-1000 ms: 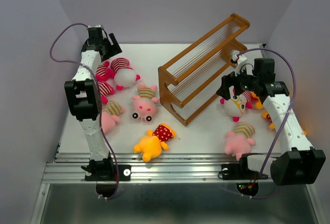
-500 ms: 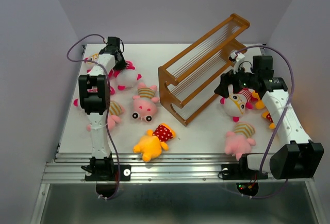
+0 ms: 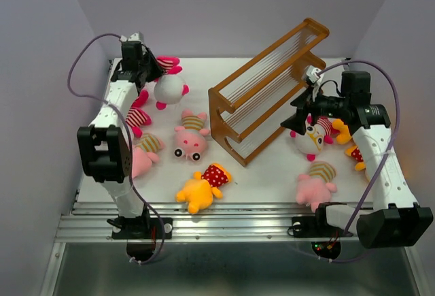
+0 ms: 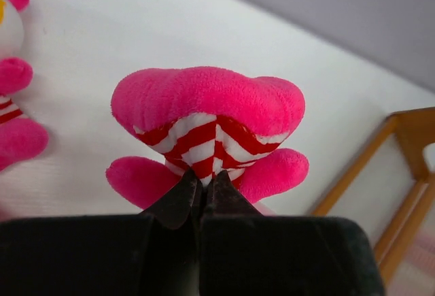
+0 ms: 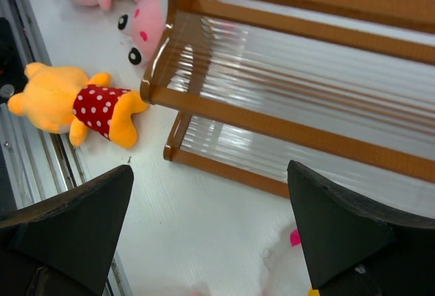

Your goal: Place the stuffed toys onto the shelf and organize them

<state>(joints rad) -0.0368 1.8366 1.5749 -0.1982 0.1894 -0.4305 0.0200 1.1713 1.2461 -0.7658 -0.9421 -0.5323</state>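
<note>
Your left jaws are pressed together on a fold of the red-and-white striped shirt of one stuffed toy [image 4: 207,116]. In the left wrist view, this toy fills the centre of the frame directly ahead of the jaw tips, with a pink limb on each side of the pinch point. In the top view, the held toy is in the upper left of the frame, with its white head pointing toward the lower right, away from the jaws. The shelf [image 3: 265,95] runs diagonally from the centre to the upper right of that view, well apart from the held toy. Your right jaws stand wide apart with nothing between them. They are at the right of the top view, just beside the shelf's lower-right side and over a white-faced toy [image 3: 309,139] on the tabletop [image 3: 265,173]. A pink toy [image 3: 190,141] lies just left of the shelf, and a yellow toy in red polka dots [image 3: 202,188] lies at lower centre. Another pink toy [image 3: 316,186] lies at the lower right, and striped toys [image 3: 139,116] lie along the left edge.
</note>
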